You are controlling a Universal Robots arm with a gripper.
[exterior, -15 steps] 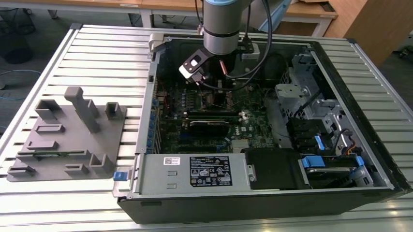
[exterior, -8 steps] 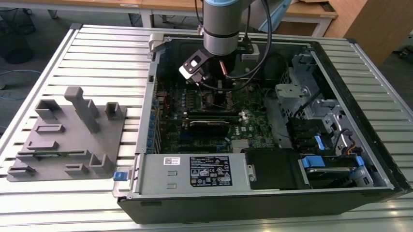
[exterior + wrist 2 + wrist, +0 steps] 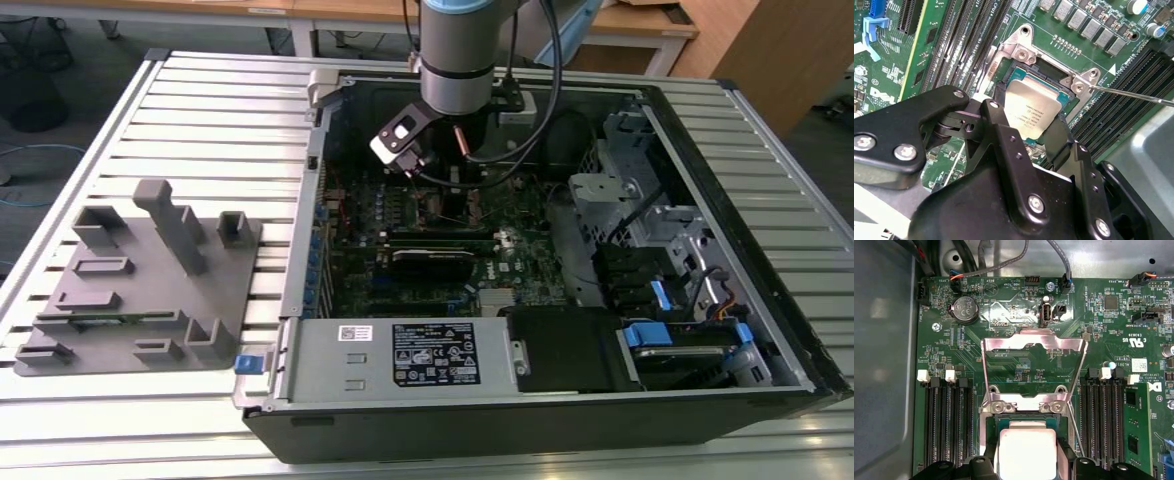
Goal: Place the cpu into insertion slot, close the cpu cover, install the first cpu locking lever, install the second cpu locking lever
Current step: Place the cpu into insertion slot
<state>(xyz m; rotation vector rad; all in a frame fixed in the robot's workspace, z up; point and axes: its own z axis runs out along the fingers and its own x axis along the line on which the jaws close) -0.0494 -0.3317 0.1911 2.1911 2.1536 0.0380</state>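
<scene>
Up in the upper middle of the exterior view, the arm is reaching down into the open computer case (image 3: 534,430) on the desk (image 3: 134,120). In the second wrist view the claw (image 3: 1028,119) is clamping the cpu (image 3: 1034,110) by two opposite edges, holding it right at the insertion slot (image 3: 1020,51). Whether it's fully seated, I can't tell. In the first wrist view the cpu cover (image 3: 1004,343) is standing hinged up off the socket, and a thin locking lever (image 3: 1134,95) is lying swung clear. The danger here, I'd say, is a slightly tilted or off-register chip bending socket contacts under any push. If the cover tips down, it would be landing on the claw.
</scene>
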